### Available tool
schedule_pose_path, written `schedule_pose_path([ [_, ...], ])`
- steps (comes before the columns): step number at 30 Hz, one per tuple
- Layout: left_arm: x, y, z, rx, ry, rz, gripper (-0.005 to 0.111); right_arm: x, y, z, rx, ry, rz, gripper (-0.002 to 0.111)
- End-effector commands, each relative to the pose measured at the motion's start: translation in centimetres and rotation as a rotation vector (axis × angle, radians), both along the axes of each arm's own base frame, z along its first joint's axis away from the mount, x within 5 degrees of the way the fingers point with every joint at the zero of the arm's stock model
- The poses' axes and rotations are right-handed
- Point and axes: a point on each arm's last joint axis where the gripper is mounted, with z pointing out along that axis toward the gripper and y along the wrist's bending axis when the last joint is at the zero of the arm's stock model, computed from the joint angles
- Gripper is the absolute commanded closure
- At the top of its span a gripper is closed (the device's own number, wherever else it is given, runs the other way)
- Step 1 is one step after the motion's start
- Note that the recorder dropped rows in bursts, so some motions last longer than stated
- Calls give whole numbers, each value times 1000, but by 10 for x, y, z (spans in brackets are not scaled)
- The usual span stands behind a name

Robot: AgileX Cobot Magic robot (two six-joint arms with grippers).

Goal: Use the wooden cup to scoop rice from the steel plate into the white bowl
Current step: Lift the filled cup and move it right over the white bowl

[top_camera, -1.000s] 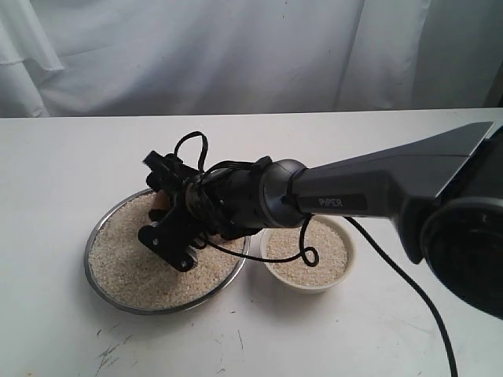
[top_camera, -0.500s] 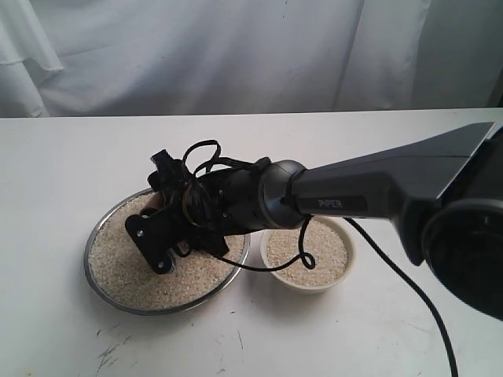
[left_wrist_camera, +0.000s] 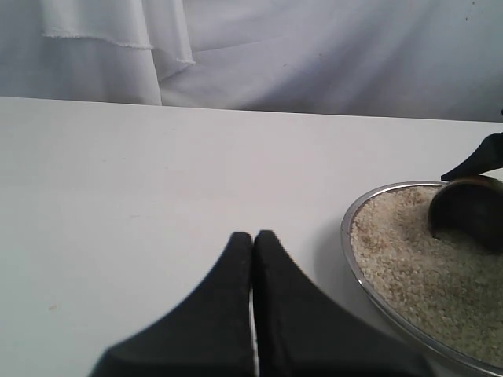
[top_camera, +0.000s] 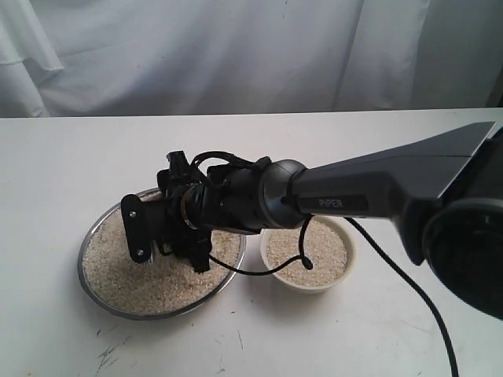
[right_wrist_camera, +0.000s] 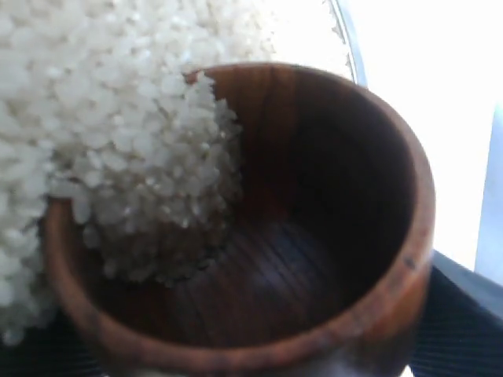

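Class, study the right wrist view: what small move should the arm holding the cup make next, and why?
Probably push the wooden cup slightly deeper into the rice on the steel plate. The cup lies tipped with grains spilling over one side of its mouth, but most of its inside is bare wood.

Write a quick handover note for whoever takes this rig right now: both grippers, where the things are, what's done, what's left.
Left gripper: shut, empty, over the table beside the steel plate.
Right gripper: shut on the wooden cup, reaching across over the plate.
Cup: tipped on its side in the plate's rice, with grains spilling into its mouth; only partly filled.
White bowl: beside the plate, already holding some rice.
Done: cup gripped and dug into the rice.
Left: finish filling the cup, lift it, carry it to the bowl, and pour.
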Motion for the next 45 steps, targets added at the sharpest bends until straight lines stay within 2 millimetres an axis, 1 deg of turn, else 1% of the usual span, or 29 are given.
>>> schedule_pose_path([
  [1, 0, 0, -1, 1, -6, -3, 107, 0, -2, 1, 47, 46, -42, 108],
  [4, 0, 0, -1, 1, -6, -3, 107, 5, -5, 15, 89, 44, -68, 108],
  [5, 0, 0, -1, 1, -6, -3, 107, 8, -7, 24, 108, 34, -72, 108],
  [8, 0, 0, -1, 1, -6, -3, 107, 15, -13, 35, 148, 34, -103, 108],
  [11, 0, 0, -1, 1, -6, -3, 107, 21, -17, 42, 197, 52, -139, 108],
  [15, 0, 0, -1, 1, -6, -3, 107, 22, -21, 57, 217, 50, -169, 108],
  [19, 0, 0, -1, 1, -6, -3, 107, 23, -28, 70, 180, 41, -212, 108],
  [23, 0, 0, -1, 1, -6, -3, 107, 17, -39, 79, 170, 28, -205, 108],
  [25, 0, 0, -1, 1, -6, -3, 107, 10, -49, 80, 167, 31, -192, 108],
  [29, 0, 0, -1, 1, -6, -3, 107, 1, -77, 85, 141, 42, -217, 108],
  [38, 0, 0, -1, 1, -6, -3, 107, -8, -139, 102, 77, -22, -236, 108],
  [42, 0, 0, -1, 1, -6, -3, 107, -10, -163, 106, 33, -63, -235, 108],
  [45, 0, 0, -1, 1, -6, -3, 107, -16, -178, 108, -6, -92, -220, 108],
])
